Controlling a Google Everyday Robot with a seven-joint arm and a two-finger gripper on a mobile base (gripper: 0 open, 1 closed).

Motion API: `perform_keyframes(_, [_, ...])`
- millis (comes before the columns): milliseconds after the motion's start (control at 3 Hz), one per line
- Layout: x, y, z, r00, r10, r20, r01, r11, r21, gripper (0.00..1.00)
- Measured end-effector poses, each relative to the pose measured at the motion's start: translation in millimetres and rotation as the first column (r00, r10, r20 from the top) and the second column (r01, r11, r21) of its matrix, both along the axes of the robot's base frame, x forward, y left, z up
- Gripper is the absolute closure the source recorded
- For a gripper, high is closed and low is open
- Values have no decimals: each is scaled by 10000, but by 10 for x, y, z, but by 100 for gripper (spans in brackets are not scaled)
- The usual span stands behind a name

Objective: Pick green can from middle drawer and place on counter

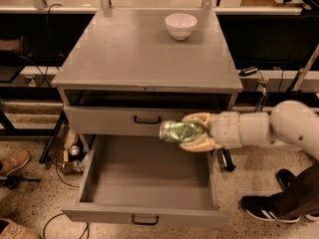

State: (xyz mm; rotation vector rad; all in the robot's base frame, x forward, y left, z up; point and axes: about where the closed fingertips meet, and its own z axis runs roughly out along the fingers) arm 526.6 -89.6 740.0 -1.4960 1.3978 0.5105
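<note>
Cabinet seen from the front and above. The bench (129, 54) is a flat grey top with a white bowl (181, 25) near its rear edge, right of centre. The broad surface ahead of and left of the bowl is open. The front lip of the bench overhangs a dark slot (144, 100), and below the slot is a closed drawer front (107, 121).

The middle drawer (149, 180) is pulled fully out, its side walls and front panel bounding a deep tray.

The arm (281, 128) enters from the right at the height of the closed drawer. The end effector (192, 132) is clamped on the green can (175, 131), one finger above and one below. The can lies horizontally with its silvery end pointing left, over the rear right of the tray and level with the closed drawer front. A dark shoe (264, 210) stands on the floor to the right of the drawer.
</note>
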Motion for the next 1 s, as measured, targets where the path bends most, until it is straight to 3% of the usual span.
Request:
perform_keyframes(333, [135, -229, 560, 9957, -103, 922, 126, 9996, -245, 100])
perform_keyframes(667, [298, -390, 1191, 9832, -38, 1825, 139, 9985, -538, 100])
perform_keyframes(1000, [303, -379, 1193, 9833, -19, 1819, 117, 9986, -524, 100])
